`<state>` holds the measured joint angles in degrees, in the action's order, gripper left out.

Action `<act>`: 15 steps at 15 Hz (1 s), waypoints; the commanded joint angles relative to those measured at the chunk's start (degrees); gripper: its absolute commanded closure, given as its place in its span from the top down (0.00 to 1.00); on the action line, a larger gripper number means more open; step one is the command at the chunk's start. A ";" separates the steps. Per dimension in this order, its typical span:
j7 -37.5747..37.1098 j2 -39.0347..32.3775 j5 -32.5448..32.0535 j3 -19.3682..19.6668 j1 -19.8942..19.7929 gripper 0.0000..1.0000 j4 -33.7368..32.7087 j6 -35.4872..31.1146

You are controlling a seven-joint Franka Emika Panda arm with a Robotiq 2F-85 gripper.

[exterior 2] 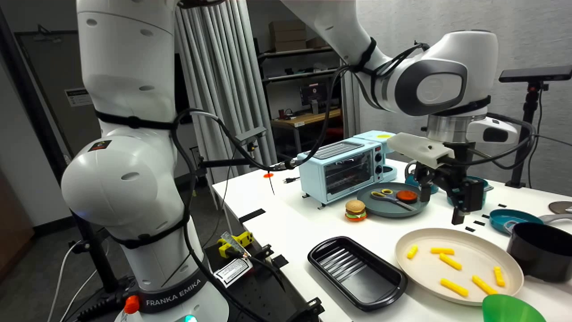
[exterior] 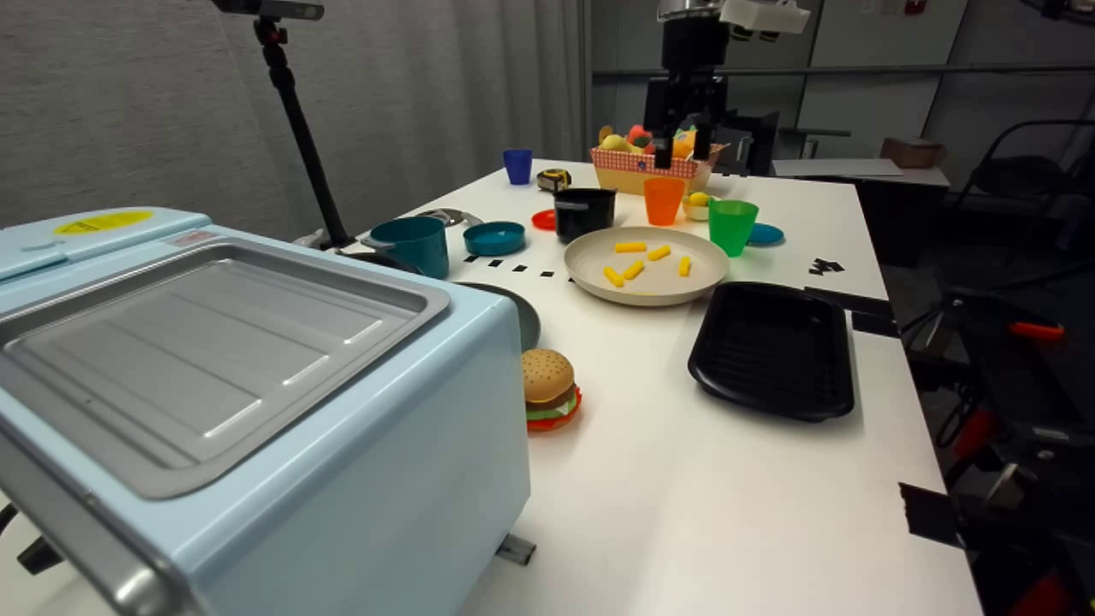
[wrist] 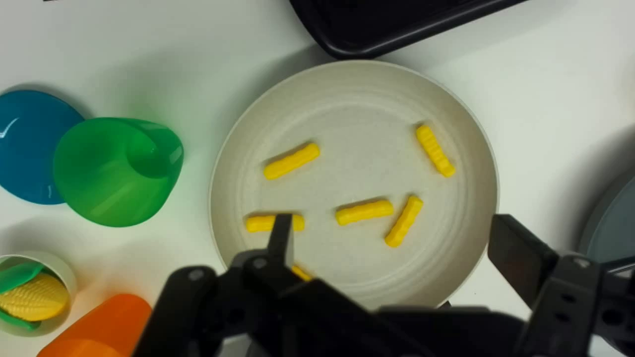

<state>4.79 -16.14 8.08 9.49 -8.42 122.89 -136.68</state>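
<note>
Nearest the camera in an exterior view, a light-blue toaster oven topped by a grey metal tray is seen, well apart from the beige plate on the white table. On the beige plate, six yellow crinkle-cut toy fries are scattered. Above it the Robotiq gripper is held, its two fingers spread wide apart; two of the fries are partly covered by the gripper in the wrist view.

Just beside the beige plate, a black ribbed baking pan is set; whether the two rims are touching cannot be told. Near the beige plate an upright translucent green cup is placed, by which a blue disc is partly hidden in the wrist view. An orange cup and a small pale bowl holding a toy corn cob are also found near the beige plate, as is a black pot. Between the beige plate and the toaster oven, a toy hamburger and a dark grey plate are located, the latter being laid with scissors and a red disc. Farther from the beige plate than the orange cup, a gingham-trimmed basket is filled with toy fruit.
</note>
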 commanded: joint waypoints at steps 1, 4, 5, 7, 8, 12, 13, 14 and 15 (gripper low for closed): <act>-1.88 -1.19 -0.38 -1.02 -0.80 1.00 -1.11 -0.31; -3.78 -3.56 -0.39 -1.20 -0.73 1.00 -3.12 -0.56; -3.89 -3.76 -0.40 -1.20 -0.74 1.00 -3.34 -0.56; -3.99 -3.78 -0.39 -1.19 -0.73 1.00 -3.43 -0.56; -4.01 -3.78 -0.39 -1.19 -0.73 1.00 -3.45 -0.56; -10.44 -8.25 -2.34 -0.21 0.74 1.00 -6.15 -1.46; -12.51 -9.62 -2.44 -0.09 0.96 1.00 -7.00 -1.37; -14.27 -10.80 -2.47 -0.01 1.13 1.00 -7.82 -1.12; -15.99 -12.14 -2.40 0.05 1.29 1.00 -8.83 -0.83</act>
<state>-5.79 -23.61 6.59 9.00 -8.05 118.08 -137.32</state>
